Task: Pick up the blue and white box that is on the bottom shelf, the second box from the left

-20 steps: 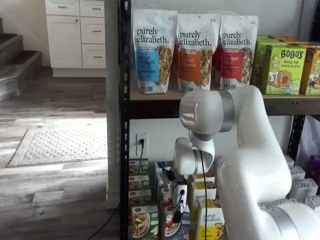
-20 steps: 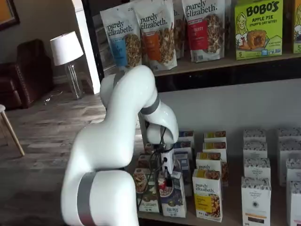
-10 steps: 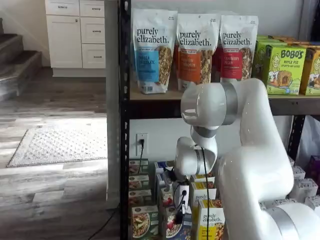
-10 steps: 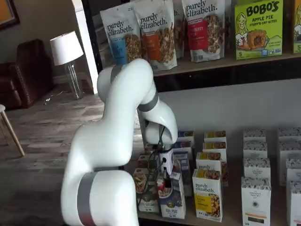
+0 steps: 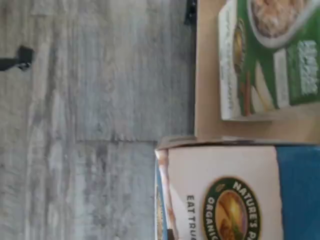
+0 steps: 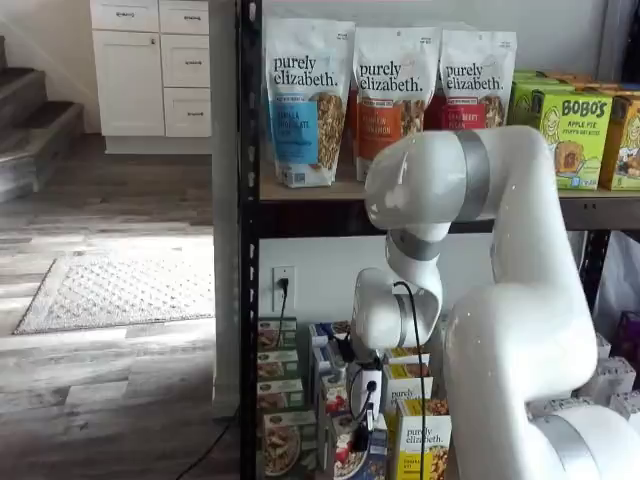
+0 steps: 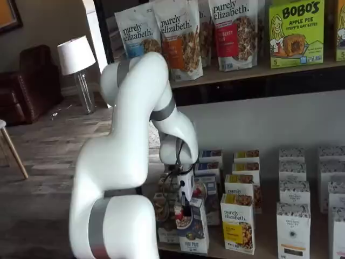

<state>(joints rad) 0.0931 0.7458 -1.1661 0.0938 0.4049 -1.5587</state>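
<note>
The small blue and white cardboard carton [image 7: 192,229], tilted at the bottom shelf's [image 7: 259,253] front, looks light and crushable, best pinched across its upper side panels, where the black-fingered gripper [image 7: 185,205] seems closed on it.

Gripper [image 7: 185,206] low, fingers' state unclear

We see the rack from the front in both shelf views, one looking nearly square on with the wooden floor [image 6: 110,360] filling its left half, the other angled from the right and nearer the bottom shelf [image 7: 269,251]. Both share the white arm [image 6: 500,300] and the granola bags [image 7: 178,38]. The wrist camera sits very close to the blue and white box [image 5: 240,192], turned sideways
</note>
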